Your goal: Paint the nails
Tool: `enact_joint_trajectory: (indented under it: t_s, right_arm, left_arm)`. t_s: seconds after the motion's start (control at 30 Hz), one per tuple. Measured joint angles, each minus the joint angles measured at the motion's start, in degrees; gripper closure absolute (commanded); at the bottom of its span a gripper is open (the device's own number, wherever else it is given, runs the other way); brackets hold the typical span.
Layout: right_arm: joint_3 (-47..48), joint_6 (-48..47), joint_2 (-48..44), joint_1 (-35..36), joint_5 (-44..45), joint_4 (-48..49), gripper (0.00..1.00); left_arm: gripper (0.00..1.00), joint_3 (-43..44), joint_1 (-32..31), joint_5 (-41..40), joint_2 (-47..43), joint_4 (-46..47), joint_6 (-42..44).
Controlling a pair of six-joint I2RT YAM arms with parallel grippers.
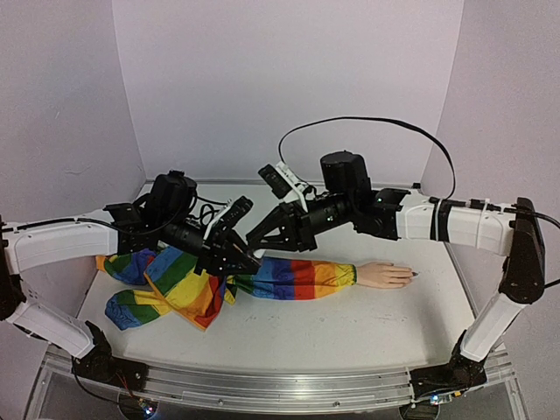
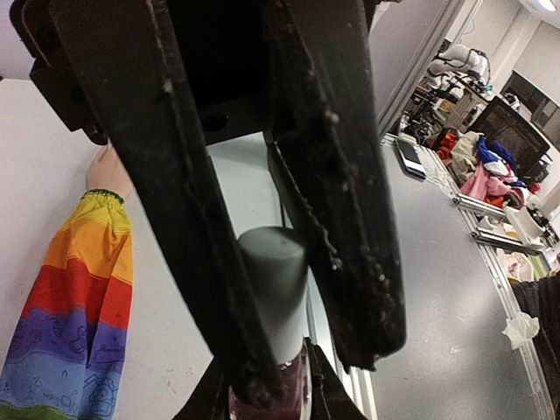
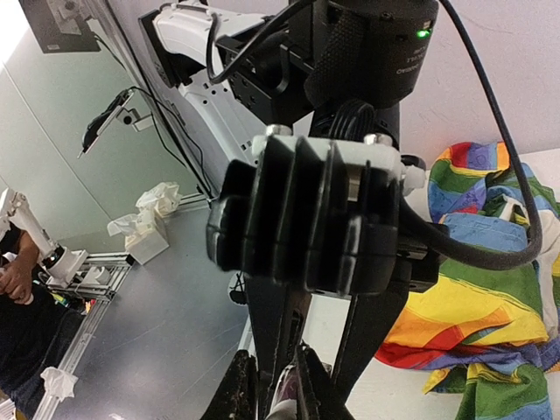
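The pale mannequin hand (image 1: pixel 385 274) lies on the white table, fingers pointing right, in a rainbow-striped sleeve (image 1: pixel 293 277). Its nails are too small to make out, apart from a dark speck at the fingertips (image 1: pixel 412 276). Both grippers meet above the sleeve's left part, far from the hand. My left gripper is shut on the dark purple glass body of a polish bottle (image 2: pixel 273 392). My right gripper closes on the bottle's grey cap (image 2: pixel 273 284). In the top view my left gripper (image 1: pixel 240 255) and right gripper (image 1: pixel 257 240) hide the bottle.
The sleeve's loose rainbow cloth is heaped at the left (image 1: pixel 166 293) and shows in the right wrist view (image 3: pixel 477 289). Black cables (image 1: pixel 210 210) lie behind the left arm. The metal rail (image 1: pixel 262 385) runs along the near table edge.
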Motion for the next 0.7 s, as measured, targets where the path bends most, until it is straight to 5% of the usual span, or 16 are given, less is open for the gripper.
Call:
enact_joint_trajectory:
  t_s: [0.2,0.53,0.7]
  right_arm:
    - [-0.07,3.13,0.09,0.09,8.22,2.56,1.0]
    - [6.12,24.48,5.07,8.02,50.8,5.29,1.0]
    - [8.39,29.66,7.45,10.05,61.13,3.82,1.0]
  left_arm:
    - [1.0,-0.28,0.22,-10.8,-2.89,-0.31,-1.9]
    - [1.0,-0.9,0.11,-35.23,-6.21,-0.26,-5.49]
    - [1.0,-1.09,-0.72,-43.17,-5.68,-0.66,-4.98]
